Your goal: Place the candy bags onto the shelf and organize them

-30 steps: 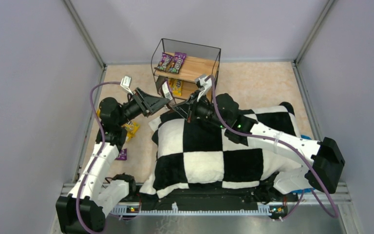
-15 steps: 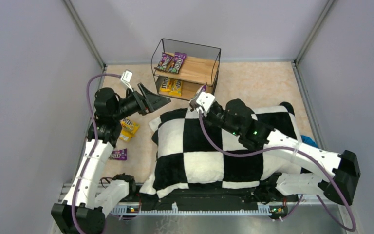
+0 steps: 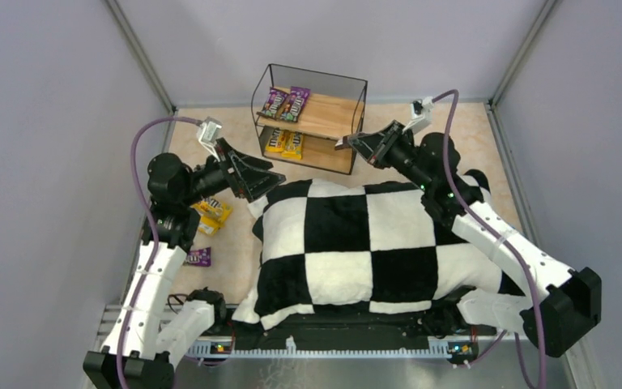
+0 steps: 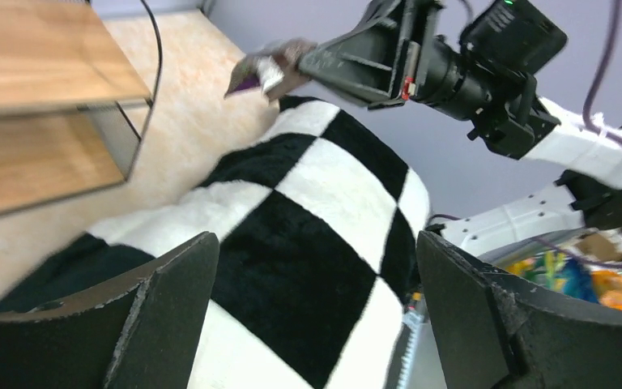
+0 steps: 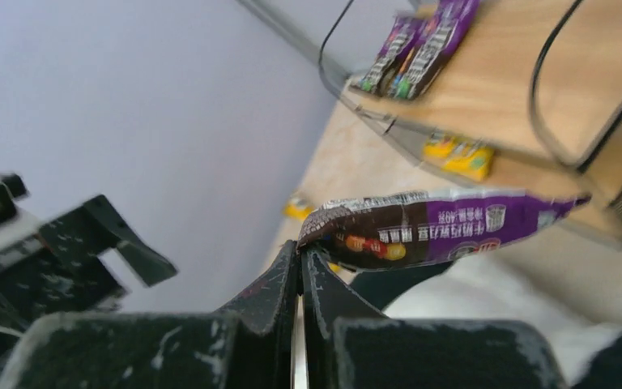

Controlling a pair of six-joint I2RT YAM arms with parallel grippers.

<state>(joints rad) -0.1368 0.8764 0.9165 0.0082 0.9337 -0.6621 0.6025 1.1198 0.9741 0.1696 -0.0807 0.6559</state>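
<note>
Purple candy bag point(image 5: 445, 227) hangs pinched in our right gripper point(image 5: 301, 259) just right of the shelf point(image 3: 332, 113) — we should lay it flat beside the two purple bags point(image 3: 285, 103) up top — left gripper point(image 4: 312, 243) gaping, empty.

Left arm point(image 3: 152, 279), right arm point(image 3: 509, 247): white link shells, black joint housings. Purple cable point(image 3: 134, 158) loops along each. Green LEDs point(image 3: 451, 195) lit, centre right. White camera block point(image 3: 209, 130) per wrist. Left gripper point(image 4: 316, 243): matte black wedge fingers point(image 4: 166, 316).
</note>
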